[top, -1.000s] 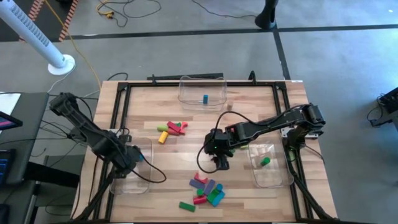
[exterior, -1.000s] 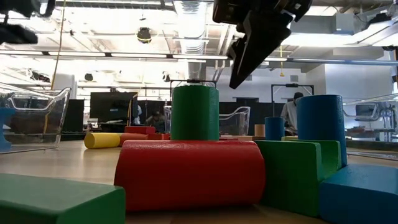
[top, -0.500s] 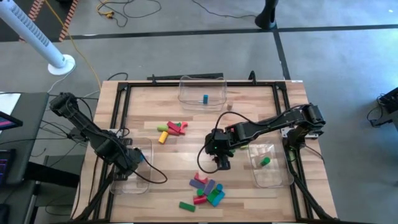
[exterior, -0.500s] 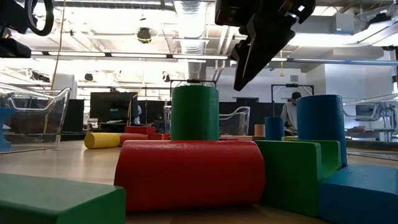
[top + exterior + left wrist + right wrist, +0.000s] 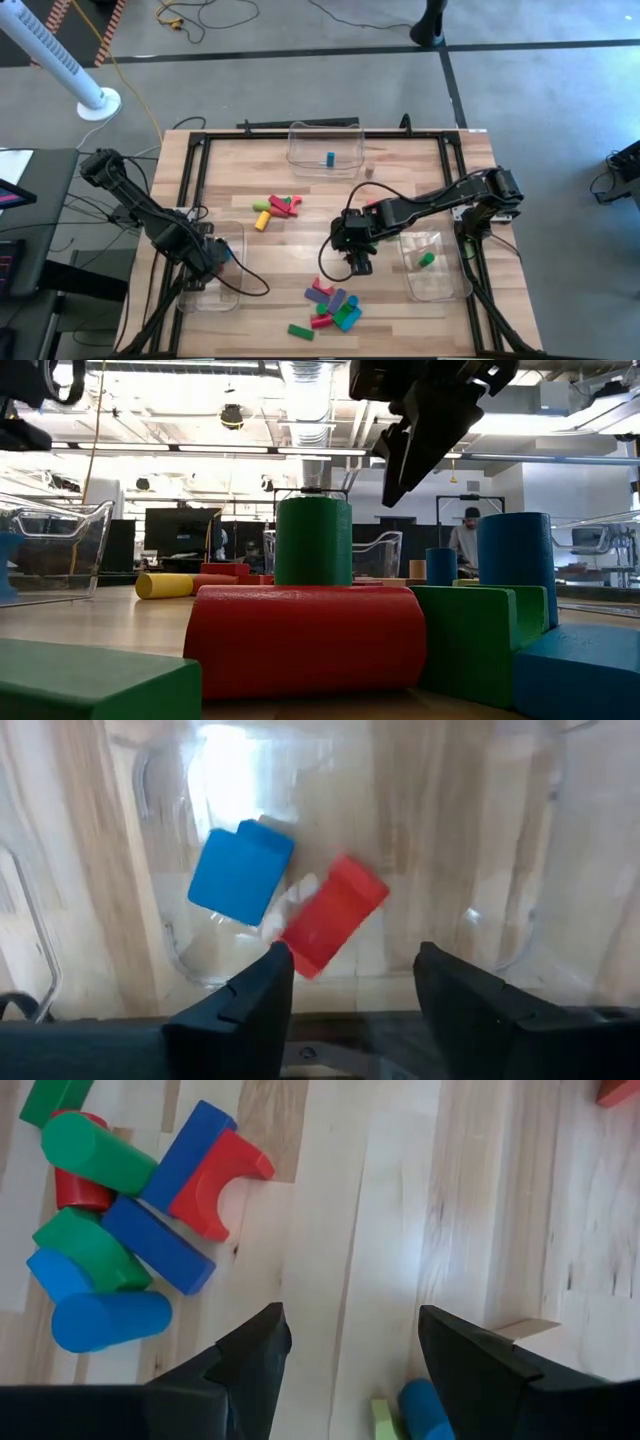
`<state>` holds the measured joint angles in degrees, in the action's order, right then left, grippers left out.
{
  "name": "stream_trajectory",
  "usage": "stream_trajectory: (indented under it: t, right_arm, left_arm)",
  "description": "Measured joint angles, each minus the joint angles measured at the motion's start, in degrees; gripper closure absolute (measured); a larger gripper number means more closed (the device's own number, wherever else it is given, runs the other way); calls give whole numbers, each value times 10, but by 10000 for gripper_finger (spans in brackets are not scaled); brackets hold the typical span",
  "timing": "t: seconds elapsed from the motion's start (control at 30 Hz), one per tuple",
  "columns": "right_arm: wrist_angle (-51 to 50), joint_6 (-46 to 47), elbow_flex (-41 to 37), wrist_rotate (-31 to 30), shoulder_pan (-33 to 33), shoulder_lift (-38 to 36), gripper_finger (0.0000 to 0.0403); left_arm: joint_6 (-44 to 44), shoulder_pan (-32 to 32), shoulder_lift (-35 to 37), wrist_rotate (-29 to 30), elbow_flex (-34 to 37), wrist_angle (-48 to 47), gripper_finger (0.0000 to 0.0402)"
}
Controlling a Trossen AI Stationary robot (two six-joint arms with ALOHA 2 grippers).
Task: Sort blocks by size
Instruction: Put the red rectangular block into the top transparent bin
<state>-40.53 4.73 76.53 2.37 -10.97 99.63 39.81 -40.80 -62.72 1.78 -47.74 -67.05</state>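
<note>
My left gripper (image 5: 350, 970) stands open, pointing down over the clear left bin (image 5: 236, 232). A blue block (image 5: 240, 870) and a red block (image 5: 332, 915) lie flat on the bin floor beneath it. My right gripper (image 5: 350, 1340) hangs open above bare table, with the near pile of blocks (image 5: 330, 303) just beyond it toward the near edge. That pile fills the low view: a lying red cylinder (image 5: 305, 640), an upright green cylinder (image 5: 313, 540), a blue cylinder (image 5: 515, 565) and a green arch (image 5: 480, 640). A second cluster (image 5: 276, 208) lies at mid-table.
A clear bin (image 5: 325, 150) at the far edge holds a blue block (image 5: 329, 158). The right bin (image 5: 440, 285) holds a green block (image 5: 427, 260). A small tan block (image 5: 368, 172) lies beside the far bin. A lone green bar (image 5: 300, 331) lies near the front edge.
</note>
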Motion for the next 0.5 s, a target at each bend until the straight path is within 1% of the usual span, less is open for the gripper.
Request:
stream_trajectory:
  t: [0.1, 0.23, 0.3, 0.43, 0.5]
  right_arm:
    - [-5, 2, 0, 0, -3, 0, 147]
    - [-11, 4, 0, 0, -5, 0, 147]
    - [-13, 7, 0, 0, -6, 0, 147]
    - [-19, 10, 0, 0, -7, 0, 147]
    - [-24, 13, 0, 0, -7, 0, 147]
  left_arm:
    - [-19, 0, 0, 7, -20, 0, 194]
    - [-57, 0, 0, 51, -58, -5, 193]
    - [-81, 0, 0, 88, -78, -14, 193]
    - [-126, 3, 0, 202, -111, -32, 193]
    - [-158, 16, 0, 246, -124, -34, 193]
